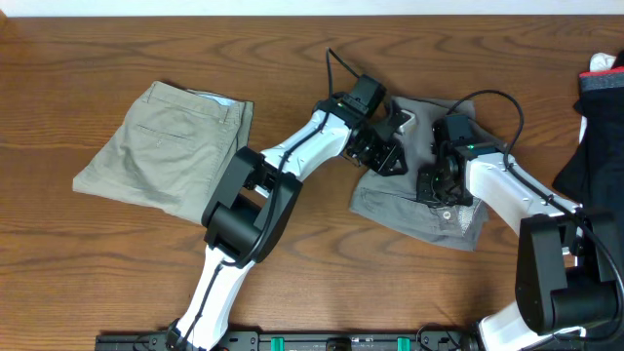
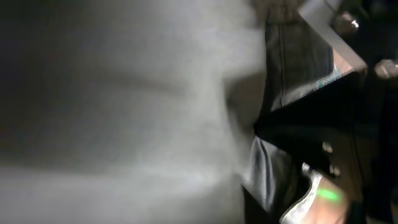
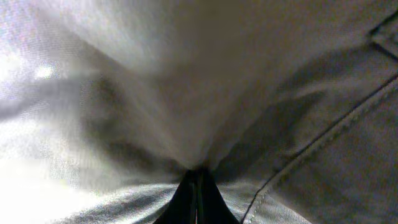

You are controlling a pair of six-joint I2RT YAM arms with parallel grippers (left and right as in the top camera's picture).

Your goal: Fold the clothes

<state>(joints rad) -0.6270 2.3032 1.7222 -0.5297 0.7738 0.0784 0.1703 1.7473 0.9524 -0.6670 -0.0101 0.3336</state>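
The mid-grey trousers point(image 1: 409, 210) lie crumpled right of centre on the wooden table. My right gripper point(image 1: 434, 185) sits on their middle. In the right wrist view its fingers point(image 3: 198, 177) are closed together, pinching a ridge of the grey cloth point(image 3: 186, 74). My left gripper point(image 1: 388, 154) rests on the trousers' upper left part, close to the right one. Blurred grey cloth point(image 2: 124, 124) fills the left wrist view and hides its fingers. The khaki-beige trousers point(image 1: 166, 146) lie folded at the left, apart from both grippers.
A pile of dark clothes point(image 1: 597, 127) with a red and white piece lies at the right edge. The right arm's body point(image 2: 317, 193), with a green light, shows close by in the left wrist view. The table point(image 1: 97, 273) is brown wood.
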